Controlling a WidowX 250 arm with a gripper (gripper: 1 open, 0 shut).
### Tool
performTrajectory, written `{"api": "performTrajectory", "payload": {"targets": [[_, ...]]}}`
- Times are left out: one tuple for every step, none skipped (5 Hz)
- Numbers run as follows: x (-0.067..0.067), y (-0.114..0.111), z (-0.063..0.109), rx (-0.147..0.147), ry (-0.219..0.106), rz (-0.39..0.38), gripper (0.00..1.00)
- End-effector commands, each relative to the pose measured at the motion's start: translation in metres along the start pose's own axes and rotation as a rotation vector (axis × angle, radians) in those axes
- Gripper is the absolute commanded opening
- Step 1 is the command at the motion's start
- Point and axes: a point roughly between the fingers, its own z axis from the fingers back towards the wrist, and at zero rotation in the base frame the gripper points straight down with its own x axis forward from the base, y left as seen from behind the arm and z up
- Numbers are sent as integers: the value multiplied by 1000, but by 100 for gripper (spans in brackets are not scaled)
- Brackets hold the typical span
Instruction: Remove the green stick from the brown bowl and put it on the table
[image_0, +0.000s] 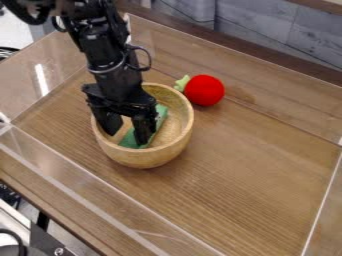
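The brown bowl (171, 146) stands left of centre on the table (247, 170). Inside it the green stick (154, 124) lies slanted, its upper end leaning toward the bowl's right inner wall and its lower end near the bottom. My gripper (127, 128) points straight down into the bowl, open, with its dark fingers (142, 126) spread wide. The right finger partly covers the stick. I cannot tell whether the fingers touch the stick, and they are not closed on it.
A red ball (205, 90) with a green stem (181, 82) lies just behind and right of the bowl. Low clear acrylic walls (47, 175) edge the tabletop at front, left and right. Bare wood extends right of and in front of the bowl.
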Motion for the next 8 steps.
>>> {"api": "performTrajectory", "payload": {"targets": [[2,-3,-6,-1,-21,-49,100],[9,-16,-3,-4,-31,-16,100],[15,-25,1,-1,-36,8,100],[16,-23,-1,-5,-36,-10,0],[17,-22,-1,-9,-39,-28,0],[25,-18,-4,-6,-49,16,0],[32,-14,-9,-3,-58,58,100],[31,-7,-18,-10,-54,16,0]]}}
